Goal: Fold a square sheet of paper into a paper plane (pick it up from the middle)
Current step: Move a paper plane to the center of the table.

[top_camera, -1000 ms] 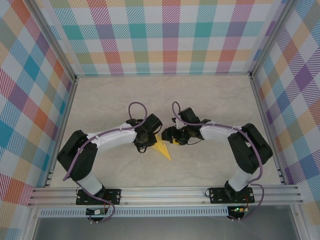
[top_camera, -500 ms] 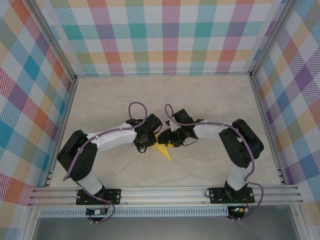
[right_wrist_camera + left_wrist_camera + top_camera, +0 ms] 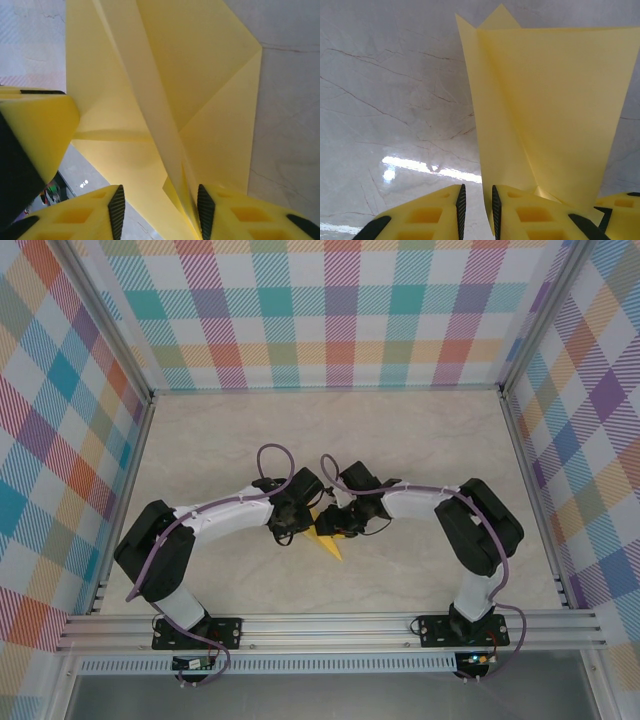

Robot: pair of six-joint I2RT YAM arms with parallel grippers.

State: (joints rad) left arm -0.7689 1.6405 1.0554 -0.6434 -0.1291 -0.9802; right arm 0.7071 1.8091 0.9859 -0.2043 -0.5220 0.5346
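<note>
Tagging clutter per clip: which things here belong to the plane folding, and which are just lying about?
In the job: part-folded yellow paper plane, left gripper, right gripper.
Just surroundings: marbled tabletop, checked walls, aluminium rail.

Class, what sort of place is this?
Probably a robot test bench: left arm and right arm bolted to a metal rail, a table walled by checked panels, folded yellow paper between them.

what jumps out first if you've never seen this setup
A bright yellow folded paper, pointed like a dart, sits at the centre of the table, with the left end effector and right end effector meeting at it from either side. Loud pastel plaid walls box in the scene.
</note>
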